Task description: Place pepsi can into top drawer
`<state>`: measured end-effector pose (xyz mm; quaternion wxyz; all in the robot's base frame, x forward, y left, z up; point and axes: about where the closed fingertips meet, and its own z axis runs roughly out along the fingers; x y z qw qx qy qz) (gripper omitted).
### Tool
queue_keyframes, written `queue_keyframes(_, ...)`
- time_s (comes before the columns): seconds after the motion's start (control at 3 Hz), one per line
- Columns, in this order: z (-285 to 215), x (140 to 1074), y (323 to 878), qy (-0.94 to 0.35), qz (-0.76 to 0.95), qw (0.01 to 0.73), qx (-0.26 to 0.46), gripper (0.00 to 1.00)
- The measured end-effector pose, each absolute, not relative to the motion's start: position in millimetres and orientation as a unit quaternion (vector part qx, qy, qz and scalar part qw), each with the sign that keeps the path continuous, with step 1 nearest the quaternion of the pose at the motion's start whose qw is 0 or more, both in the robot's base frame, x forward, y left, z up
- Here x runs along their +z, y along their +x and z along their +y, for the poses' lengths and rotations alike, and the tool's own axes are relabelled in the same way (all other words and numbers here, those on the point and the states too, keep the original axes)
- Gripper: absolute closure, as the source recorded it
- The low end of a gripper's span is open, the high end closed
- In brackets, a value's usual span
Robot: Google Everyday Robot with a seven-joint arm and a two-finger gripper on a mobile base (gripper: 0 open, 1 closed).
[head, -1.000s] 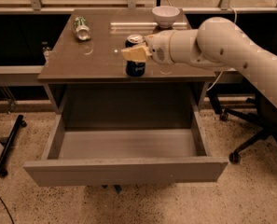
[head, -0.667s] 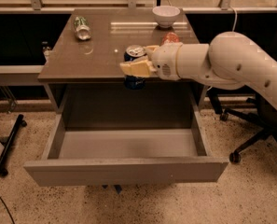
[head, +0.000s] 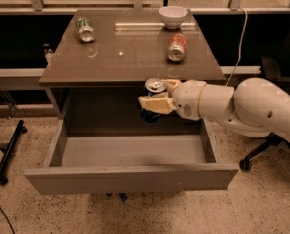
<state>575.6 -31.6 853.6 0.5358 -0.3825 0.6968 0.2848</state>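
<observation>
The pepsi can (head: 151, 115), dark blue with a silver top, is upright in my gripper (head: 158, 97), which is shut on it. I hold it in the air just in front of the cabinet top's front edge, above the back of the open top drawer (head: 134, 177). The drawer is pulled far out, grey-brown, and its inside holds nothing. My white arm reaches in from the right.
On the cabinet top (head: 125, 57) lie a green-white can (head: 84, 29) at the back left and an orange-red can (head: 176, 47) at the right, with a white bowl (head: 173, 16) behind it. A chair base (head: 261, 150) stands at the right.
My gripper has carried the pepsi can off the cabinet top, forward and down, to above the open drawer.
</observation>
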Motion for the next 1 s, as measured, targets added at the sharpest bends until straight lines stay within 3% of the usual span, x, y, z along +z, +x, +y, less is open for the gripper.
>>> queue_keyframes(1.0, -29.2, 804.3, 573.7, -0.378, 0.717, 0.516, 0.277, 1.0)
